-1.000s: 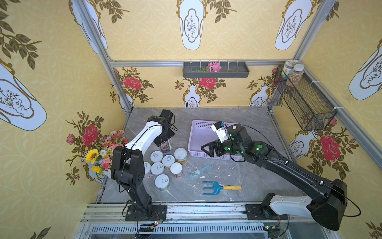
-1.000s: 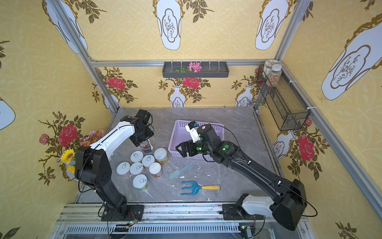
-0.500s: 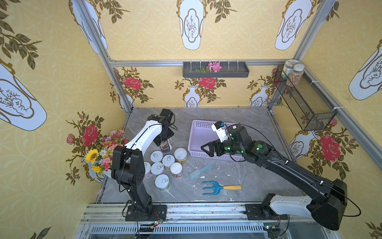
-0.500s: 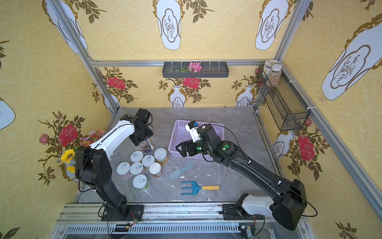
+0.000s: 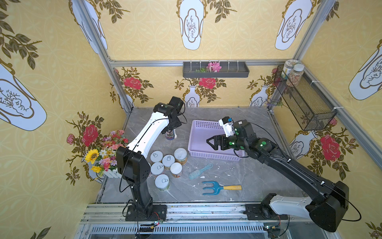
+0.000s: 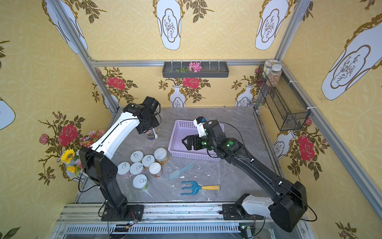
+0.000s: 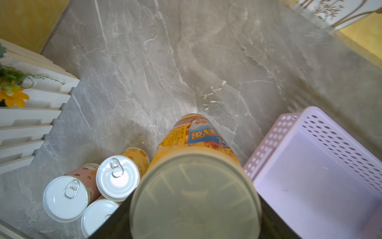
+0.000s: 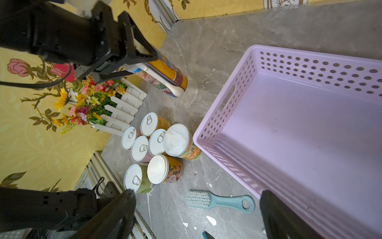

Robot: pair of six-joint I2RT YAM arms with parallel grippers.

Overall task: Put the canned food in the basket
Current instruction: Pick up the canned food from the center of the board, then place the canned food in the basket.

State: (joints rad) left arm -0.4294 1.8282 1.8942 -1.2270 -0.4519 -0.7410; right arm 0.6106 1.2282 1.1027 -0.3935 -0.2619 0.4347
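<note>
- Plainly, the tall can (image 8: 169, 78) is the one in hand: the left gripper (image 8: 142, 64) is clamped across its upper sidewall, and it stands left of the lilac basket (image 5: 191, 134), apart from it.
- It tilts a little in the right wrist view. I cannot tell whether its base touches the grey table (image 5: 248, 165) or has just lifted clear.
- The can looks like rigid metal that should not give under the jaws, but the glossy printed label looks slippery.
- It is taller than the others and held high, so I judge it could swing or pivot in the grip. A hold lower on the body would steady it.
- I cannot judge its weight; if it is full, it will be fairly heavy.
- The right gripper (image 5: 211, 143) hangs over the basket's near left corner with its jaws spread wide and nothing between them.
- The basket itself is empty.
- Seven short cans (image 6: 148, 160) stand upright and tightly packed near the basket's front left corner. The packing leaves little finger room, so the outer ones look easiest to take by the sides.
- In both top views the left wrist hides its fingers.
- In the left wrist view the can's blurred top fills the foreground.
- In a top view one short can is partly behind the left arm (image 5: 144, 136).
- The label text is too small to read.
</note>
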